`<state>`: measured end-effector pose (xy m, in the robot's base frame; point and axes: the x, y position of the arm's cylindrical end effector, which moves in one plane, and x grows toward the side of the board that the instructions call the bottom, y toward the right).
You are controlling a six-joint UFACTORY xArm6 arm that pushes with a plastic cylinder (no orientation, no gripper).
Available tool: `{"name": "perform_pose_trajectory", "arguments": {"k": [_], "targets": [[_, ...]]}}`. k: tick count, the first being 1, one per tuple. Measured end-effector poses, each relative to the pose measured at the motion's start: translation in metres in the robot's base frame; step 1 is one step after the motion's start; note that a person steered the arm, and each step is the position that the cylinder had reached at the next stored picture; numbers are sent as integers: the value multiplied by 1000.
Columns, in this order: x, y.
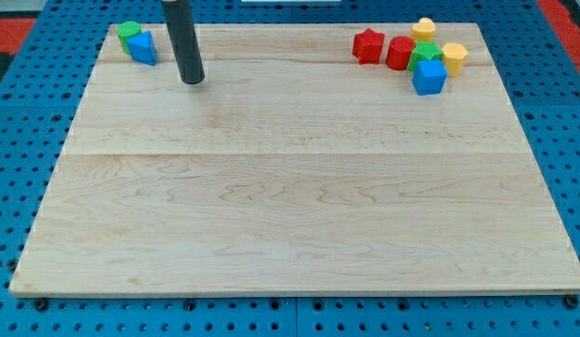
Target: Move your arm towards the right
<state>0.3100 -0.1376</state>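
While no pincer shows | my tip (192, 80) touches nothing | blue block (142, 47) just left

Tabletop (299, 215), layout. Top-left corner: green block (129, 31) at the top edge, blue block (142, 47) touching it on the bottom-right side. My tip (192, 81) stands just right of this pair, apart from both, nr the top edge. Top-right corner, one cluster, L to R: red star (368, 45); red block (399, 53) beside it; green block (425, 53), w/ yellow block (423, 29) toward the top edge and blue cube (428, 78) toward the bottom; yellow hexagon (454, 57) rightmost.
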Motion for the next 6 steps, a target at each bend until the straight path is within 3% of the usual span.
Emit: {"name": "perform_pose_trajectory", "arguments": {"k": [6], "targets": [[-16, 36]]}}
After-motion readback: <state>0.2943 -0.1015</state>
